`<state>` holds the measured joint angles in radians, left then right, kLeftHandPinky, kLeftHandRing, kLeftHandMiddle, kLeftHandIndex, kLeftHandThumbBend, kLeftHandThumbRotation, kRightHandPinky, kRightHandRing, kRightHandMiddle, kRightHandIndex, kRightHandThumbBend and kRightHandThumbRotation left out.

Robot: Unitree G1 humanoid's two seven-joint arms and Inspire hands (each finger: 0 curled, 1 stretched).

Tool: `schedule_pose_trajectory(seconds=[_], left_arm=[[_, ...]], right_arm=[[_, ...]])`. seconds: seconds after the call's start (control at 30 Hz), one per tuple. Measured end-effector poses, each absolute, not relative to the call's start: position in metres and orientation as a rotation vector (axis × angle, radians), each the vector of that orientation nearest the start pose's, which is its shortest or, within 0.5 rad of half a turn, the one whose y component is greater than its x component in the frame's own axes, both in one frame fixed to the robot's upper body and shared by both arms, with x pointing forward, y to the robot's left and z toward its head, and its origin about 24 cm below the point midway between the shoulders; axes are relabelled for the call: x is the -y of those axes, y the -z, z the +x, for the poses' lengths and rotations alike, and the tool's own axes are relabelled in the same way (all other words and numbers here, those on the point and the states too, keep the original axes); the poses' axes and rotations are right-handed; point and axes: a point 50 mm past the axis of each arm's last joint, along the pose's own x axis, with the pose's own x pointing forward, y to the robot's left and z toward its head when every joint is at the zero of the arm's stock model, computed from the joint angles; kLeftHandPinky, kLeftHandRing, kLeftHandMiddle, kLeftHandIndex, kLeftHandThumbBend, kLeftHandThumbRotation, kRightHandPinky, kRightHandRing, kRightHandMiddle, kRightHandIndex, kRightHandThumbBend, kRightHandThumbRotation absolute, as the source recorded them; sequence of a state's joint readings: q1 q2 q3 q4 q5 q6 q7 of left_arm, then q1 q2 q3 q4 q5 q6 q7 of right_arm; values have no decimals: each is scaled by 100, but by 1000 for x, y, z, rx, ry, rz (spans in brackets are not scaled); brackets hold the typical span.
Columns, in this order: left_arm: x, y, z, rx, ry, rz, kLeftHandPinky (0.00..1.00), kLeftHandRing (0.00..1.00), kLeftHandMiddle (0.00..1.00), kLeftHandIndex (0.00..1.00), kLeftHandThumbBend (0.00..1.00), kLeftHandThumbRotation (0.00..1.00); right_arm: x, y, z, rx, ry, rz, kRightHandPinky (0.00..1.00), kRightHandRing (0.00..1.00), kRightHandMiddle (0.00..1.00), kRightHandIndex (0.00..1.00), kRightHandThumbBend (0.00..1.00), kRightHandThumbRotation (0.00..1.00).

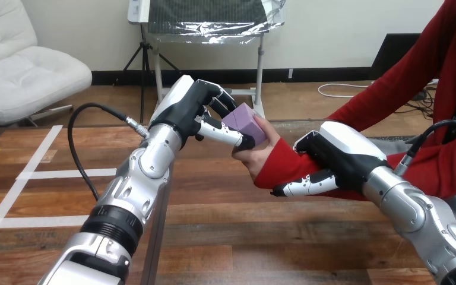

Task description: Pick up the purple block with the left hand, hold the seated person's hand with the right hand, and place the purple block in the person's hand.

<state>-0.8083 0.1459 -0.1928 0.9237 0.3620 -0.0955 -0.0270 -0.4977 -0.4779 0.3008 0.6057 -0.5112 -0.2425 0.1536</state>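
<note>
Head view: I see my left hand (197,111) at about 11 o'clock of centre, fingers and thumb curled round the purple block (244,120), pinching it well above the table (243,237). The block touches the person's hand (255,157), which meets it from 6 o'clock, palm up. At 3 o'clock of that hand, my right hand (338,155) clasps the person's wrist (280,161) over its red sleeve, thumb beneath, fingers curled over the top.
</note>
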Motion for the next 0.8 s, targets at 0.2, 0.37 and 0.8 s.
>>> schedule_pose_trajectory(seconds=[0.2, 0.37, 0.8], left_arm=[[-106, -80, 382, -19, 296, 686, 11, 17, 26, 41, 74, 0], [-106, -79, 382, -28, 303, 684, 12, 19, 28, 41, 74, 0], [-107, -77, 381, -51, 337, 675, 38, 47, 52, 53, 73, 8]], right_arm=[[183, -55, 333, 8, -447, -1093, 31, 34, 38, 39, 74, 44], [183, -55, 333, 7, -448, -1093, 31, 34, 38, 39, 74, 45], [183, -56, 333, 7, -458, -1095, 32, 35, 38, 39, 74, 42]])
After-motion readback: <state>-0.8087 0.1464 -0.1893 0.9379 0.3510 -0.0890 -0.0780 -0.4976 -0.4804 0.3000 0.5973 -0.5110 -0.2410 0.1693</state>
